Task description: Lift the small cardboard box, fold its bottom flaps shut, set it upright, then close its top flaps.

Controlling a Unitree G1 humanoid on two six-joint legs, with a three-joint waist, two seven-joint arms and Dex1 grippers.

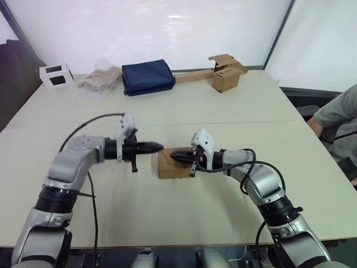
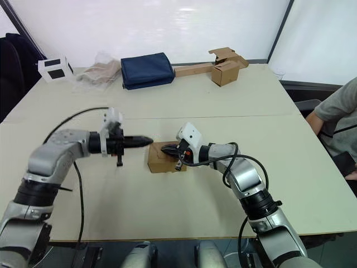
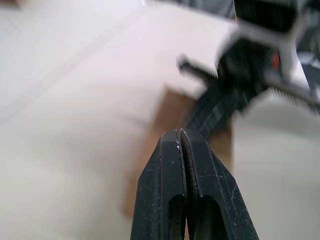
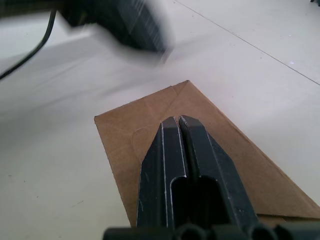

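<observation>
- Far left of the table (image 1: pixel 67 234): a small white cube with dark windows (image 1: pixel 56 75), then a crumpled clear bag (image 1: pixel 100 78). Both sit well apart from the work.
- Left gripper (image 1: pixel 158 147): we see the fingers pressed together, nothing between them. It points level toward the robot's right, tip just at the upper left edge of the small cardboard box (image 1: pixel 174 163). We cannot tell whether it touches.
- Back centre: folded navy cloth (image 1: pixel 148 76), untouched.
- The small cardboard box stands on the table at mid-table, between the two grippers. Its upper face looks flat and shut in the right wrist view; which set of flaps that face is, we cannot tell.
- Right gripper (image 2: pixel 165 149): fingers clamped against each other, empty, lying over the box top and pointing toward the robot's left. Contact looks likely, a pressing posture rather than a grasp.
- The relation that matters: the box lies directly between opposed tips, below the right gripper and just right of the left one. The right arm is nearer, already over it; the two fingertips face each other across the box's left edge.
- Back right: another brown box on a long cardboard strip (image 1: pixel 225 73), untouched.
- Far right edge: a seated person's grey sleeve (image 1: pixel 338 114).
</observation>
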